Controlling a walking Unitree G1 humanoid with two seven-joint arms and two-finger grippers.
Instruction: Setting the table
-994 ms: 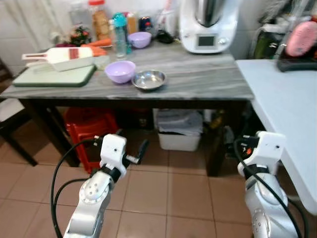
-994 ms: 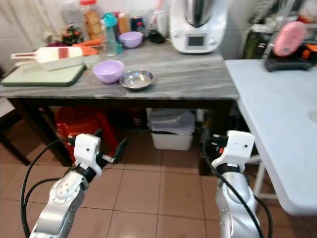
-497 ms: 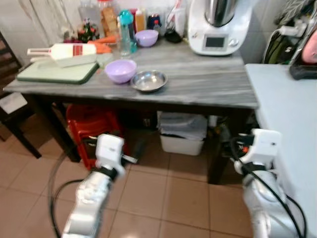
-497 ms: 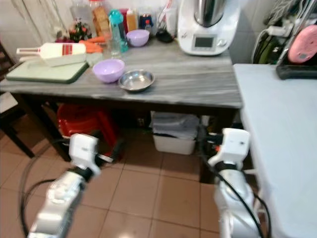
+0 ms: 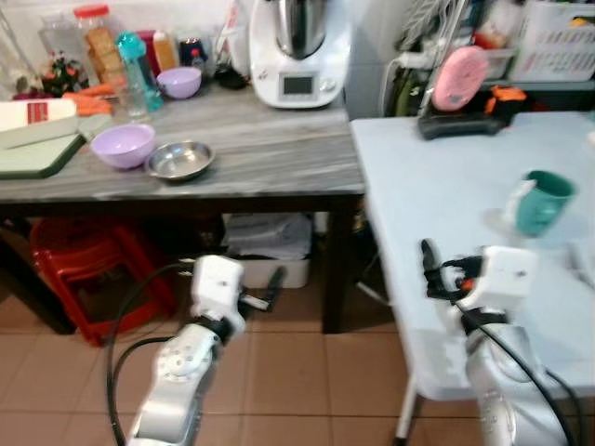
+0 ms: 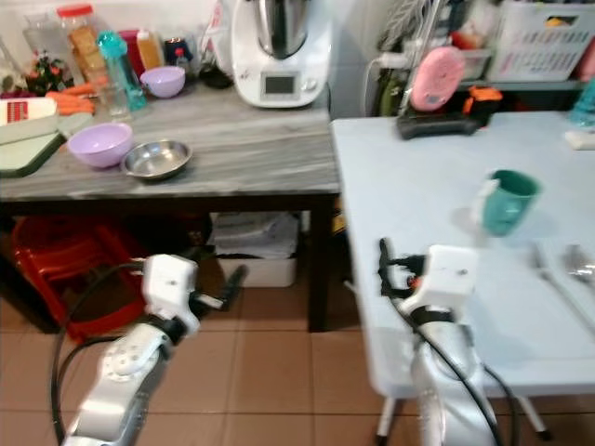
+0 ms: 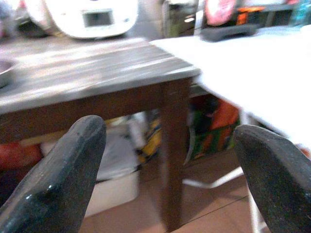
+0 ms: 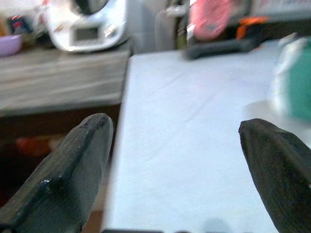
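While both arms ride low and carry nothing, we read the left eye view first. The left gripper (image 5: 272, 284) hangs above the tiled floor in front of the grey marble-topped desk (image 5: 270, 158), and the right gripper (image 5: 428, 263) sits at the near edge of the pale blue rectangular desk (image 5: 437, 186). We judge this low carry keeps both arms clear of the desk edges while we approach.

On the marble desk, a lilac plastic bowl (image 5: 125, 146) stands just beside a shallow stainless-steel bowl (image 5: 179, 160); a second, smaller lilac bowl (image 5: 179, 82) sits near the back by a white food-processor appliance (image 5: 300, 56). These look like the tableware still to be fetched.

The right eye view shows the setting begun on the blue desk: a teal ceramic mug (image 6: 507, 201) stands upright towards the far side, and metal cutlery (image 6: 558, 269) lies near its right edge, too blurred to identify piece by piece.

The left wrist view shows our left jaws spread wide, with one black finger (image 7: 58, 170) at each side and the marble desk's dark wooden leg (image 7: 174, 145) between them; nothing is held.

The right wrist view shows our right jaws equally wide apart and holding nothing, aimed across the blue desk top, with the mug blurred beyond one finger (image 8: 73, 170).
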